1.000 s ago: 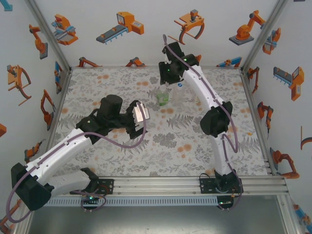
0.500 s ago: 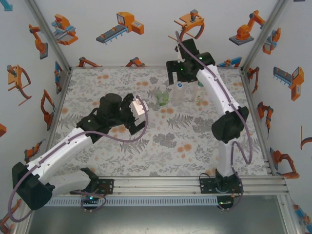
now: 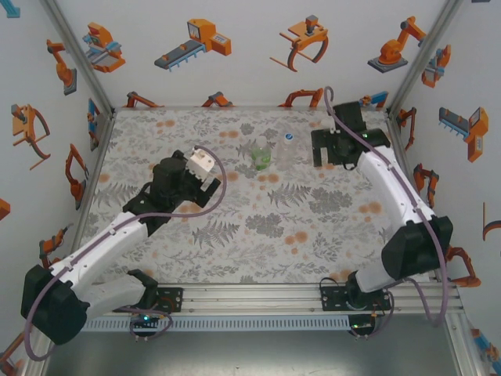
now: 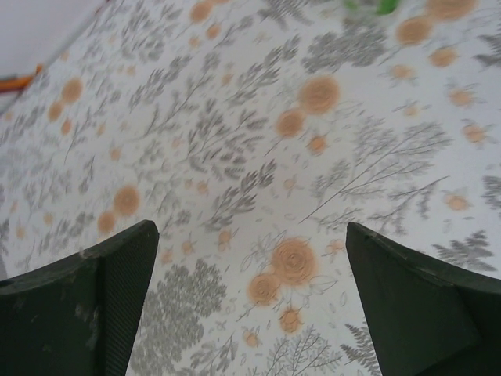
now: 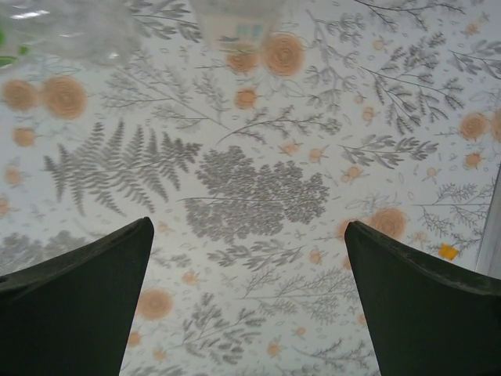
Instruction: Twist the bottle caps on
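Squat translucent green bottle [image 3: 261, 159], round blue cap [image 3: 288, 136], blurred clear plastic [image 5: 235, 17], perhaps bottles

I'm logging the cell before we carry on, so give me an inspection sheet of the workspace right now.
Surface: floral cloth, lying flat.
Job's things: squat green bottle upright mid-table; blue cap just right of it, sitting on an upright clear bottle; clear bottles blurred in the right wrist view.
Clutter: nothing seen.
Grippers: left gripper and right gripper, fingers apart, nothing between them.
Cables: purple cable loops beside the left wrist.
Surroundings: white walls with orange robot stickers.
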Tool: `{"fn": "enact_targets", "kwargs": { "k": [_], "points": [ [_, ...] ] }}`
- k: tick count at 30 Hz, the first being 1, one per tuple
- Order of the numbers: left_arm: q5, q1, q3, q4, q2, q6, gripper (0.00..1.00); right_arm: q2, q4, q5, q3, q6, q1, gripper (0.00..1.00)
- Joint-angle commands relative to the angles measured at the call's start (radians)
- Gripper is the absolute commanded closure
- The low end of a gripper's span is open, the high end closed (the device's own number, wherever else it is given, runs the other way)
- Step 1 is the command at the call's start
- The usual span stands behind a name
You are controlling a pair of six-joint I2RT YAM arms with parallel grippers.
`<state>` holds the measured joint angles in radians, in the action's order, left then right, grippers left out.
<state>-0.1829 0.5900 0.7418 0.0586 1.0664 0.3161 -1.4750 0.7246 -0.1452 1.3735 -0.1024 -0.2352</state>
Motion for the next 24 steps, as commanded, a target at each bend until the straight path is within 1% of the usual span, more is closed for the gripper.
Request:
{"fn": "enact_targets", "kwargs": {
  "k": [1,4,6,8,11,14,16,18,19,21,24],
  "points": [
    [-0.113,-0.052,-0.078,-0.130,-0.042,-0.062,0.03,0.081,-0.225,-0.041,-0.173,0.047,0.051,0.01],
    [-0.159,-0.107,-0.140,-0.176,-0.044,-0.077,0.03,0.127,-0.379,-0.052,-0.340,0.046,0.106,0.01],
    [-0.170,-0.146,-0.178,-0.212,-0.046,-0.094,0.03,0.146,-0.480,-0.041,-0.441,0.059,0.138,0.01],
    [-0.157,-0.179,-0.227,-0.270,-0.049,-0.096,0.03,0.160,-0.615,-0.042,-0.544,0.086,0.159,0.01],
    [-0.122,-0.226,-0.311,-0.409,-0.052,-0.095,0.03,0.174,-0.839,-0.027,-0.696,0.138,0.176,0.01],
    [-0.092,-0.279,-0.364,-0.514,-0.033,-0.119,0.03,0.158,-1.083,-0.004,-0.827,0.118,0.203,0.01],
    [-0.062,-0.318,-0.393,-0.579,-0.007,-0.135,0.03,0.126,-1.208,0.014,-0.879,0.091,0.222,0.01],
    [-0.023,-0.351,-0.415,-0.643,0.022,-0.153,0.03,0.089,-1.295,0.018,-0.910,0.084,0.228,0.01],
    [-0.005,-0.367,-0.425,-0.675,0.036,-0.166,0.03,0.072,-1.329,0.013,-0.915,0.083,0.229,0.01],
    [0.031,-0.399,-0.435,-0.727,0.068,-0.189,0.03,0.061,-1.344,0.013,-0.913,0.064,0.236,0.01],
    [0.074,-0.435,-0.437,-0.796,0.124,-0.197,0.03,0.014,-1.438,0.033,-0.938,0.045,0.251,0.01]
  ]
}}
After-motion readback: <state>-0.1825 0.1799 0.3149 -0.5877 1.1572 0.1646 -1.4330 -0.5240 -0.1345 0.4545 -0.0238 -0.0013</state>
